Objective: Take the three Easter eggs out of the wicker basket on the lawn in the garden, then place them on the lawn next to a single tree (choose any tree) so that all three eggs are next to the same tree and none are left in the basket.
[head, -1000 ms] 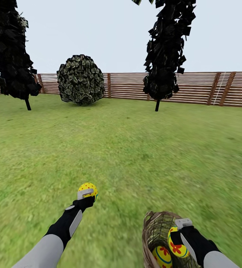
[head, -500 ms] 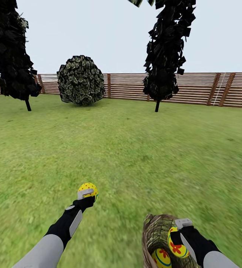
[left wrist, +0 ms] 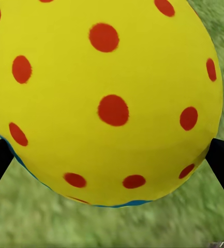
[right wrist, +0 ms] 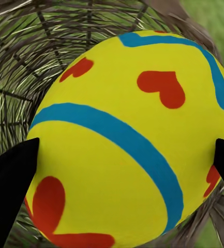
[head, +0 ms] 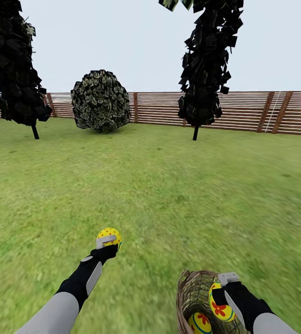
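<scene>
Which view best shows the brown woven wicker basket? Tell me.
The head view: the brown woven wicker basket shows its rim on the lawn, around the right gripper. The right wrist view gives only close weave behind a held egg. The left wrist view adds nothing.

My head camera looks forward and down over the lawn (head: 169, 185) toward the fence (head: 243, 109). Each wrist camera sits very close behind an egg: the dotted egg (left wrist: 104, 98) and the banded egg (right wrist: 132, 139), both also seen from my head camera.
</scene>
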Robot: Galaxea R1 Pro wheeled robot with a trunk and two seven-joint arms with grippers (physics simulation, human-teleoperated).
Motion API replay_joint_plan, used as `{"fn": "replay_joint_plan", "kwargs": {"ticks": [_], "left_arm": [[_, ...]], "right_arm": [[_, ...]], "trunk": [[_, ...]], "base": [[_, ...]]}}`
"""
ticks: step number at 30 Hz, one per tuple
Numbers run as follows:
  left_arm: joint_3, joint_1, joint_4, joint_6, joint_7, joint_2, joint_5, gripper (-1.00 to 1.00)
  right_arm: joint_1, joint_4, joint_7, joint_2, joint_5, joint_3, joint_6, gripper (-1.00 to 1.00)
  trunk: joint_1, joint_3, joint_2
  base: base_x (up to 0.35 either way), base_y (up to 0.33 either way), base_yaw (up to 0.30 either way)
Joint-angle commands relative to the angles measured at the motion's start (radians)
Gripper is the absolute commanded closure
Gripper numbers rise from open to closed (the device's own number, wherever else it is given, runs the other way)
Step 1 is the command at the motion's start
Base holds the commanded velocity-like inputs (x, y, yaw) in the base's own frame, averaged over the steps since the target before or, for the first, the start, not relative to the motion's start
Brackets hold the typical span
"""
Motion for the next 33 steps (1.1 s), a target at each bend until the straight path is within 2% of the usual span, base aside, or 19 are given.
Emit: {"fn": "replay_joint_plan", "kwargs": {"ticks": [1,13,14,16,18,24,33], "left_arm": [[0.003,0.0,-0.002,0.006,0.001,-0.001,0.008,1.0],[0.001,0.0,-0.01,0.006,-0.003,0.006,0.007,1.0],[0.005,0.0,-0.012,0.007,-0.006,0.014,0.007,1.0],[0.01,0.0,-0.015,0.008,-0.009,0.067,0.012,1.0],[0.012,0.0,-0.016,0.008,-0.012,0.088,0.016,1.0],[0.013,0.0,-0.017,0.006,-0.011,0.106,0.016,1.0],[0.013,0.0,-0.016,0.006,-0.012,0.101,0.016,1.0]], "right_arm": [[-0.001,-0.002,0.001,0.0,0.006,0.005,0.006,1.0],[-0.001,-0.002,0.001,-0.001,0.004,0.005,0.006,1.0],[-0.001,-0.002,0.001,-0.003,0.004,0.004,0.006,1.0],[0.0,-0.002,0.001,-0.006,0.004,0.003,0.007,1.0],[0.0,-0.002,0.001,-0.006,0.004,0.004,0.008,1.0],[-0.001,-0.002,0.001,-0.005,0.004,0.004,0.007,1.0],[-0.001,-0.002,0.001,-0.005,0.005,0.005,0.007,1.0]], "trunk": [[-0.004,0.002,0.007],[-0.05,0.04,0.091],[-0.054,0.043,0.098],[-0.062,0.049,0.112],[-0.069,0.055,0.126],[-0.092,0.074,0.168],[-0.127,0.102,0.231]], "base": [[0.0,0.0,0.0],[0.0,0.0,0.0],[0.0,0.0,0.0],[0.0,0.0,0.0],[0.0,0.0,0.0],[0.0,0.0,0.0],[-0.04,0.0,0.0]]}}
